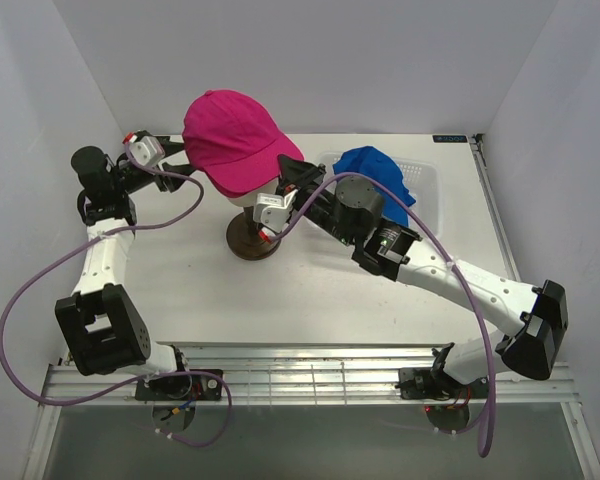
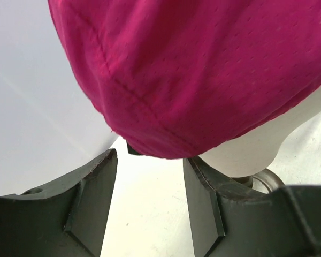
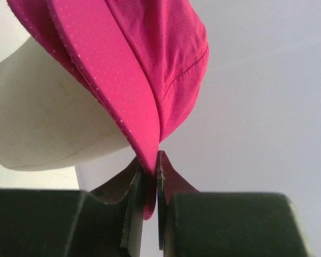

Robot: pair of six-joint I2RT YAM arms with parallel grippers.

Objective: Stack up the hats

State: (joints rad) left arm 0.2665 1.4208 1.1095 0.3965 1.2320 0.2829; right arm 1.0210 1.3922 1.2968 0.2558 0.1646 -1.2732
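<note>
A magenta-pink hat (image 1: 235,138) sits over the cream mannequin head (image 1: 248,196), whose dark round stand (image 1: 250,240) rests on the table. My right gripper (image 3: 150,163) is shut on the pink hat's brim (image 3: 115,80), which runs down between its fingers. Just below the back edge of the pink hat (image 2: 203,69), my left gripper (image 2: 150,179) stands open with nothing between its fingers. A bright blue hat (image 1: 380,180) lies in the white basket (image 1: 425,175) behind the right arm.
White walls close in the table on the left, back and right. The right arm (image 1: 430,265) stretches across the table from the near right. A metal rail (image 1: 310,375) runs along the near edge.
</note>
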